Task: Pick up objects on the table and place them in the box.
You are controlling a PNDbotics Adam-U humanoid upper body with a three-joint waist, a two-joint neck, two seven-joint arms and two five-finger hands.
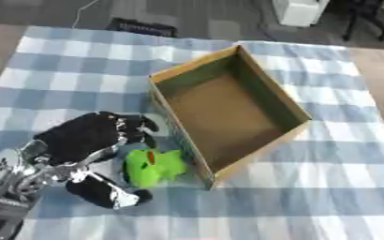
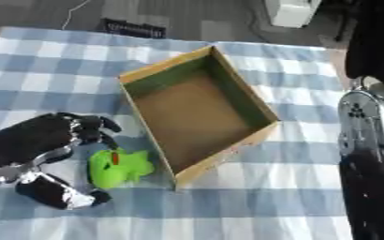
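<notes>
Left hand (image 1: 84, 140) fingers (image 1: 134, 127) spread, thumb (image 1: 113, 193) apart, bracketing green toy (image 1: 154, 166) without closing on it (pre-grasp, judged). Toy lies on checked cloth (image 1: 56, 79), just beside box (image 1: 228, 112) near wall; box open, nothing inside. Right arm at view's right edge; its fingers not visible, state unknown.

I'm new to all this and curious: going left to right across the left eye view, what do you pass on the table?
Robot's left hand → green toy → open cardboard box, all on the checked cloth.
</notes>
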